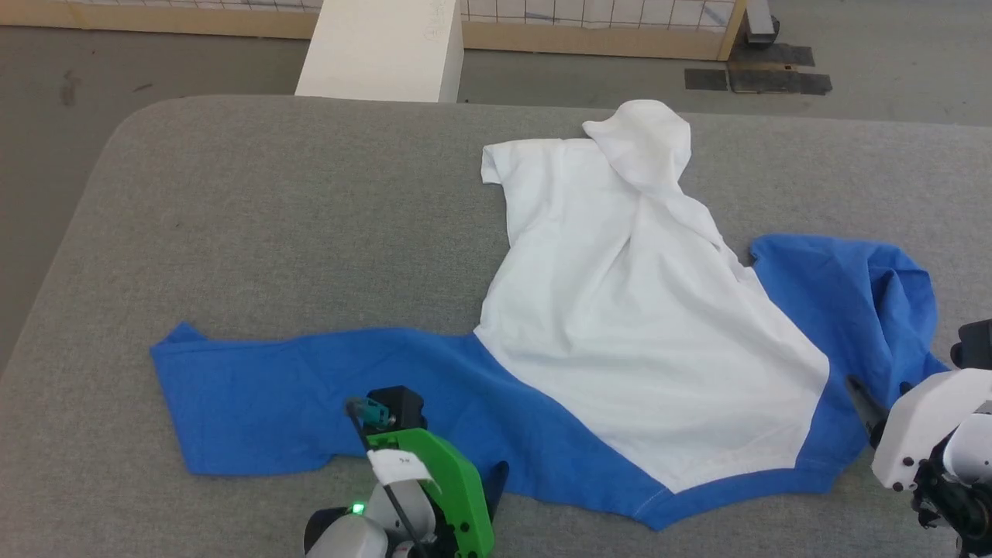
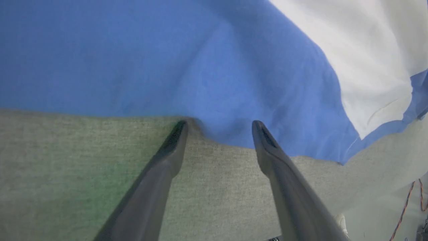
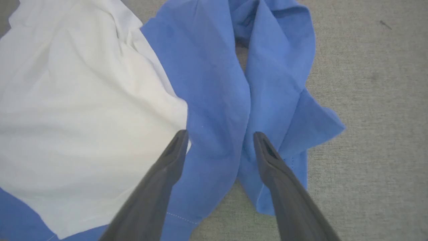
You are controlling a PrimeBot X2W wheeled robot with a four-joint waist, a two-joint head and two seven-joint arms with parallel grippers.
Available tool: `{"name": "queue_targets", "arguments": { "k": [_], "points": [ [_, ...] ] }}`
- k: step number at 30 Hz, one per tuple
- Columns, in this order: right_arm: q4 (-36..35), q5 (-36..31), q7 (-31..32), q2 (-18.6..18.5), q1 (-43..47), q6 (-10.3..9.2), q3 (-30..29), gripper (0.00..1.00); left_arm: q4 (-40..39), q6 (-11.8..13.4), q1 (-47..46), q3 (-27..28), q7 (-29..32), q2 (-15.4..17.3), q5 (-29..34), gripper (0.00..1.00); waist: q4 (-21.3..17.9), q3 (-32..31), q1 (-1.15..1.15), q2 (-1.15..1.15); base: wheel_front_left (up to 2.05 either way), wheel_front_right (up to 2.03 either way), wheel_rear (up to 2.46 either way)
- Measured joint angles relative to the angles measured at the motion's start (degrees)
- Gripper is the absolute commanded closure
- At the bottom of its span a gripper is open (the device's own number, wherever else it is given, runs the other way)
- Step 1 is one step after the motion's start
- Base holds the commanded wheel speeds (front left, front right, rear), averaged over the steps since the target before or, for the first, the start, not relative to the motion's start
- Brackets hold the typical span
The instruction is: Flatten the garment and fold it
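**Open jaws at the garment**

The left gripper is spread wide and holds nothing. Its tips meet the garment's blue hem, and the cloth lies ahead on the grey pad. The right gripper is also wide and empty, with the crumpled blue sleeve just beneath and beyond its fingers.

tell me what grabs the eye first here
The garment, white with vivid blue sleeves, sprawls across the grey table: its sleeve on the robot's left lies stretched out, the right one is bunched up. The left gripper and right gripper stand open at its near edge.
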Motion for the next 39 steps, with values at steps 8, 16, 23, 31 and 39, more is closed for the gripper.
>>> {"name": "queue_targets", "arguments": {
  "k": [8,16,23,31,39],
  "points": [
    [0.4,0.0,-0.5,0.0,0.0,0.0,0.1,0.0,4.7,-2.6,-2.9,-0.8,-2.1,-1.2,-0.3,1.0,-0.5,0.6,0.0,0.0,0.0,0.0,0.0],
    [1.3,0.0,-1.3,0.0,0.0,0.0,0.0,0.0,3.0,-3.0,-2.5,3.0,-5.9,-1.6,-2.6,1.0,-0.2,-0.2,0.0,0.0,0.0,0.0,0.0],
    [1.2,0.0,-0.7,-0.5,0.2,0.0,2.4,0.0,-4.4,0.1,-0.3,8.0,-8.5,1.7,-3.1,1.0,0.4,-0.6,0.0,0.0,0.0,0.0,0.0],
    [4.0,-1.1,2.6,-2.4,-3.0,0.0,8.9,0.0,-8.1,1.4,2.0,7.8,-7.6,2.0,-3.4,1.0,0.3,0.4,0.0,0.0,0.0,0.0,0.0],
    [12.3,-4.7,4.3,-4.1,-9.4,0.0,11.6,0.0,-8.5,1.5,1.9,6.9,-7.5,2.0,-3.4,1.0,1.4,2.3,0.0,0.0,0.0,0.0,0.0]
  ]
}}
